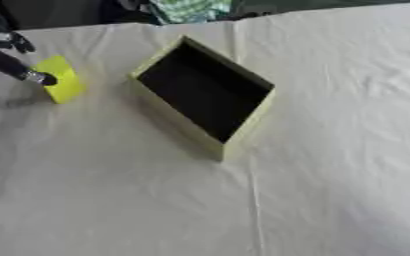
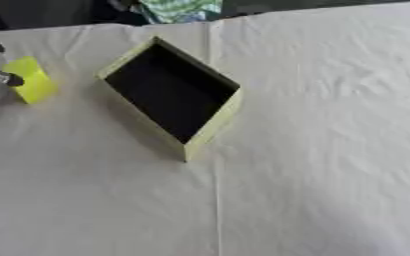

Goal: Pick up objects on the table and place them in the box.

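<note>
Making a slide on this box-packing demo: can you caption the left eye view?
Left hand pinches a yellow block beside the open, empty box on the white cloth.

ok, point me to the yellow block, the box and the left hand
yellow block [image 1: 62, 80], left eye view, on its top face
box [image 1: 246, 129], left eye view, on its right wall
left hand [image 1: 7, 64], left eye view, on a dark finger

One box [image 1: 236, 134] stands on the table, pale yellow-green outside and dark inside, open at the top. One yellow block [image 1: 61, 80] lies left of it (the only loose thing on the cloth). One white cloth [image 1: 331, 175] covers the table. One robot hand [image 1: 12, 57], the left, shows at the left edge, a fingertip at the block.
</note>
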